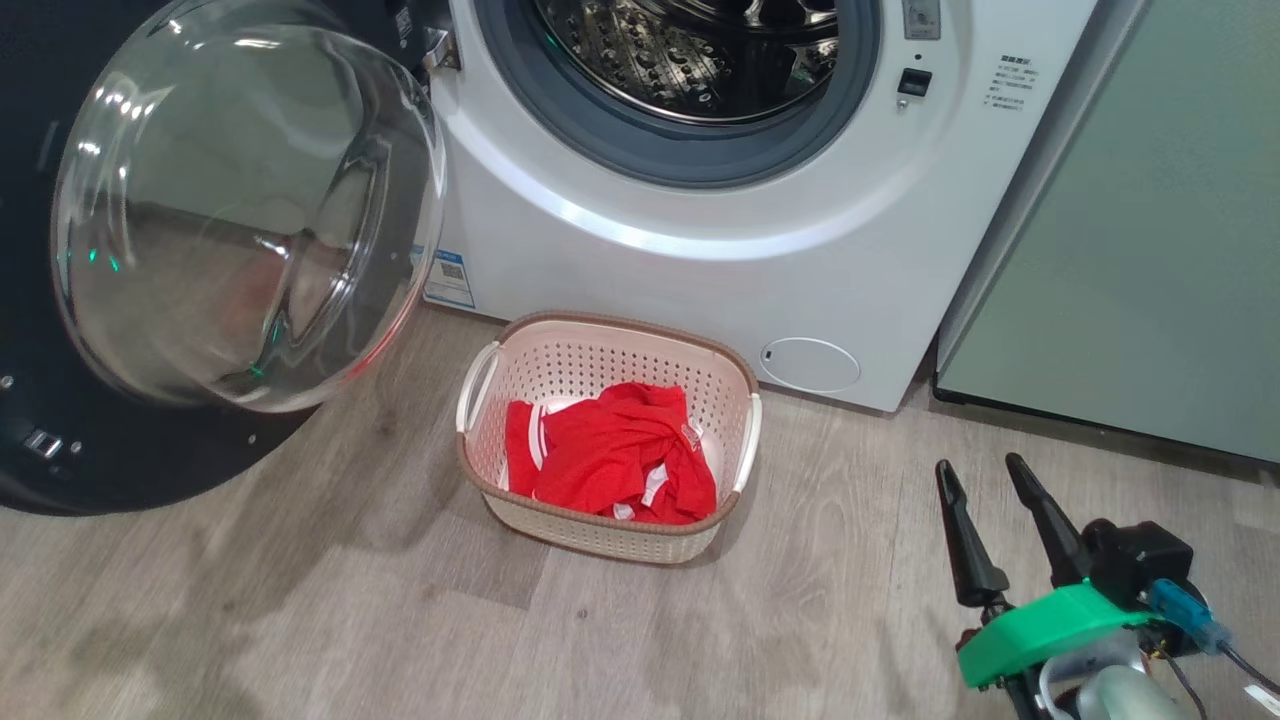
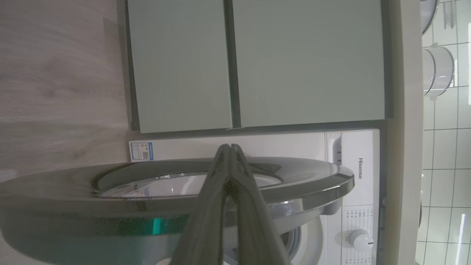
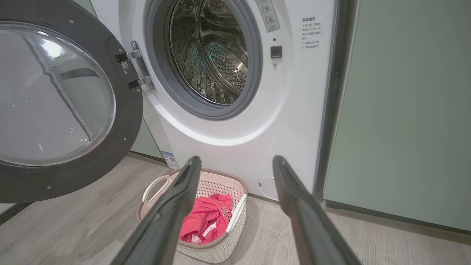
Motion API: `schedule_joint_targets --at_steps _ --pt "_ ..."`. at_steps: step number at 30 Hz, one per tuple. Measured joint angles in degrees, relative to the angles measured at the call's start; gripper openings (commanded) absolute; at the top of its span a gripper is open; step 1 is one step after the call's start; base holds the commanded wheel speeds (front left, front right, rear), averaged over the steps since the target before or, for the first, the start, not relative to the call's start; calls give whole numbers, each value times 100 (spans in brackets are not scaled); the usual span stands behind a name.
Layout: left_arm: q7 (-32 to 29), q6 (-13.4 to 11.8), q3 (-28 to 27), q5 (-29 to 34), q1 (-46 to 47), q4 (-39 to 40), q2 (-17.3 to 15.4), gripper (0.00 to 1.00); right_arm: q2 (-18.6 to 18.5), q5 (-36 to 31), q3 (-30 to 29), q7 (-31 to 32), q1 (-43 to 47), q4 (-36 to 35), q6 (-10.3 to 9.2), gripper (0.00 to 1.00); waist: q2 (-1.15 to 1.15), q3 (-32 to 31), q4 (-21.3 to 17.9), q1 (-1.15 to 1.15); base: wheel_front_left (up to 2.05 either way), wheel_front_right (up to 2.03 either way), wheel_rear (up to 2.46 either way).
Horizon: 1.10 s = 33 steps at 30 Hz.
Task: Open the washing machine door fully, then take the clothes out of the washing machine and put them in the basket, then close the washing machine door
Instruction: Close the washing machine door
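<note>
Right gripper (image 1: 980, 465), fingers spread wide and holding nothing, hangs low to the right of the machine (image 1: 700, 290), clear of the arc of the door (image 3: 55, 99). Left gripper (image 2: 230, 146), fingers pressed together on nothing, points across the door's outer face; whether it touches the rim (image 2: 316, 180) cannot be told. Clothes (image 1: 610, 455) lie in the basket (image 1: 620, 322), on the floor (image 1: 300, 620) directly before the machine, below its opening. Drum (image 3: 217, 62), so far as visible, appears empty, so the step in hand is judged to be closing the door.

For a clean close, the left gripper should push on the rim at the edge farthest from the hinge (image 3: 140, 70), where leverage is greatest, and not on the glass. The push should follow the arc about the hinge and end with a firm press opposite the catch (image 3: 276, 51). The basket sits near that sweep and looks low enough to pass under, though it merits watching.

Door: round, with a wide glossy black rim and a bulging clear bowl (image 1: 240, 215) that mirrors the room lights. It stands wide open to the left of the machine, inner face toward the head camera.
</note>
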<state>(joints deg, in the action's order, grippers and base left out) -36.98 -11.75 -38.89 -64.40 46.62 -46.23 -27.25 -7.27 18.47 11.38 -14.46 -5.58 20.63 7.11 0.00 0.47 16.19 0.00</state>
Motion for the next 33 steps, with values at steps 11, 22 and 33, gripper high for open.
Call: schedule_joint_targets --at_steps 11,22,33 --pt "-1021 -192 427 -25 -534 1154 321 0 -23 -1 -26 0 -8 -3 0 100 0 27 62 0 0 0 0" --pt "-2282 122 1056 -441 -903 1648 921 0 -21 -32 -55 0 -9 -1 0 100 0 44 184 0 0 0 0" --pt "-2663 745 1559 -694 -897 1429 1496 0 -19 -31 0 0 -22 8 0 100 0 26 -61 0 0 0 0"
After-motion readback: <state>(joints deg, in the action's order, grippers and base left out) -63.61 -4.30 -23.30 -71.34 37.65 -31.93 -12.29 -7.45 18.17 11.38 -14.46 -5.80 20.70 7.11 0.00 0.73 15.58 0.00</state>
